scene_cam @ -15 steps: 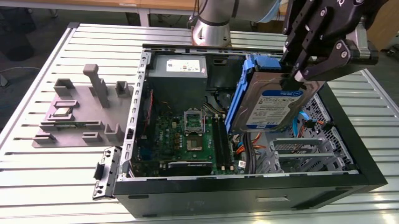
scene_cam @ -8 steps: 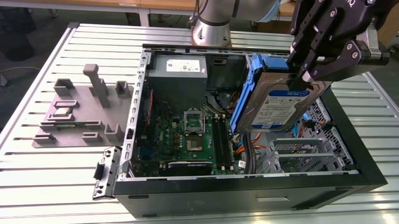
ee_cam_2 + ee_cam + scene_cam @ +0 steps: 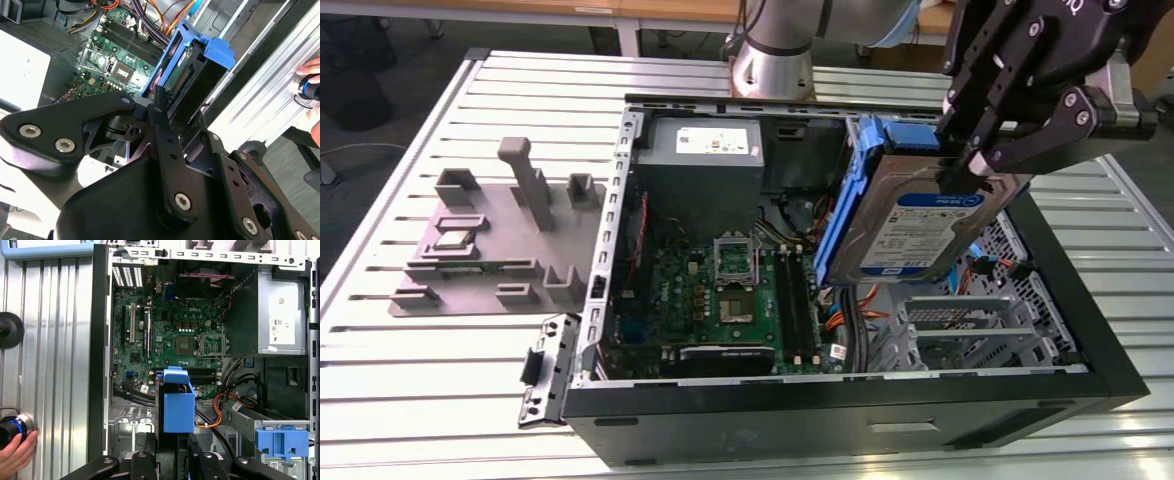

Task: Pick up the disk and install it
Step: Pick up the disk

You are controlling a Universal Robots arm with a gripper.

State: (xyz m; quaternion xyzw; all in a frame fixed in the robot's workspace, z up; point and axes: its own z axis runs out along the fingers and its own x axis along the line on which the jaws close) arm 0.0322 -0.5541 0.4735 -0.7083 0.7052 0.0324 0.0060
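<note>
The disk (image 3: 907, 225) is a silver hard drive with a white-and-blue label and a blue plastic frame. It hangs tilted on edge above the open computer case (image 3: 854, 405), over the side at the exterior view's right. My gripper (image 3: 977, 168) is shut on its upper end. In both wrist views the disk (image 3: 197, 70) (image 3: 178, 407) sticks out from between the black fingers (image 3: 162, 120), with the motherboard (image 3: 170, 335) and the metal drive cage (image 3: 974, 325) below it.
A grey power-supply box (image 3: 700, 145) sits at the case's far end. A blue latch (image 3: 282, 442) is fixed beside the cage. A grey fixture (image 3: 494, 240) with small parts lies on the table at the exterior view's left. A person's hand (image 3: 15, 452) rests on a knob beside the case.
</note>
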